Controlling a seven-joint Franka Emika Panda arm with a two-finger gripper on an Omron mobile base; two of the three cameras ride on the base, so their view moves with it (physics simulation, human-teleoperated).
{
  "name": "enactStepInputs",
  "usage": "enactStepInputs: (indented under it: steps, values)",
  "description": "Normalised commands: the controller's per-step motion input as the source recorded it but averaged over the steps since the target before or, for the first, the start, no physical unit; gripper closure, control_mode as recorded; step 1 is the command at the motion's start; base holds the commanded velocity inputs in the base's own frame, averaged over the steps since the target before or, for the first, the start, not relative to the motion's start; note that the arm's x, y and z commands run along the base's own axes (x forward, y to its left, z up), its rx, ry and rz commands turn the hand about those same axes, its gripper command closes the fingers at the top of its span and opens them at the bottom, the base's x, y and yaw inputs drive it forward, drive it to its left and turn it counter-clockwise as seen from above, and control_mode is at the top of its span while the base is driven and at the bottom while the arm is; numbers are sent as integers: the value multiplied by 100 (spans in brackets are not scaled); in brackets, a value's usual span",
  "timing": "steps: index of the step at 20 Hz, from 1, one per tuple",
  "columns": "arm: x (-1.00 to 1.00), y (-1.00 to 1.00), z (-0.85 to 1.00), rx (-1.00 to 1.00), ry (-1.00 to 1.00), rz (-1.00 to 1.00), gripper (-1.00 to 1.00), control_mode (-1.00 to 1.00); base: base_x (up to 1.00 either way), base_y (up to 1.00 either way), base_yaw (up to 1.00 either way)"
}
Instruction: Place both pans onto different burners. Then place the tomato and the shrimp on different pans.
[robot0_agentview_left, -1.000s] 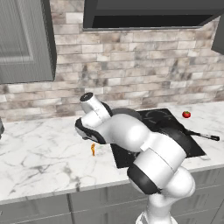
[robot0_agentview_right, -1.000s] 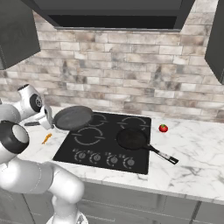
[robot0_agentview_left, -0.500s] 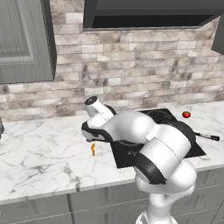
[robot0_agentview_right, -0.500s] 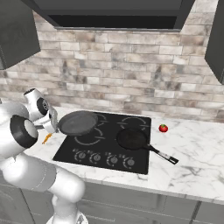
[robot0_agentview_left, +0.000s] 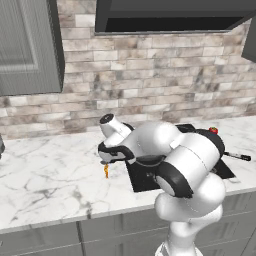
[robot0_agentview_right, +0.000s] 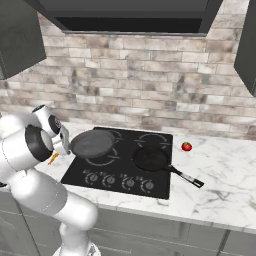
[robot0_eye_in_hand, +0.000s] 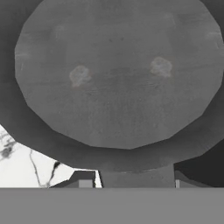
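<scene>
Gripper (robot0_agentview_left: 111, 155) is gripping the grey skillet's handle beside the shrimp (robot0_agentview_left: 106, 171) in the left base view; one tomato (robot0_agentview_left: 213, 130) is sitting far right. In the right base view, two pans: the grey skillet (robot0_agentview_right: 93, 143) is hanging tilted over the cooktop (robot0_agentview_right: 159, 186), risking slipping; the black pan (robot0_agentview_right: 150, 159) is resting on a burner. The hand view is showing the skillet's base close.

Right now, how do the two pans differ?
The grey pan is held up by the gripper over the cooktop's left side; the black pan sits on a front burner. The grey pan looks lighter; the black pan has a long thin handle. Both are round and empty.
</scene>
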Motion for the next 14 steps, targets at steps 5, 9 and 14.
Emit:
enactStepInputs:
  steps: [5,9,14]
  values:
    - [6,-8,-18,0,2,0,100,-100,0,0,0]
    - [4,-13,-14,0,2,0,100,-100,0,0,0]
    - [3,-11,-14,-1,0,0,100,-100,0,0,0]
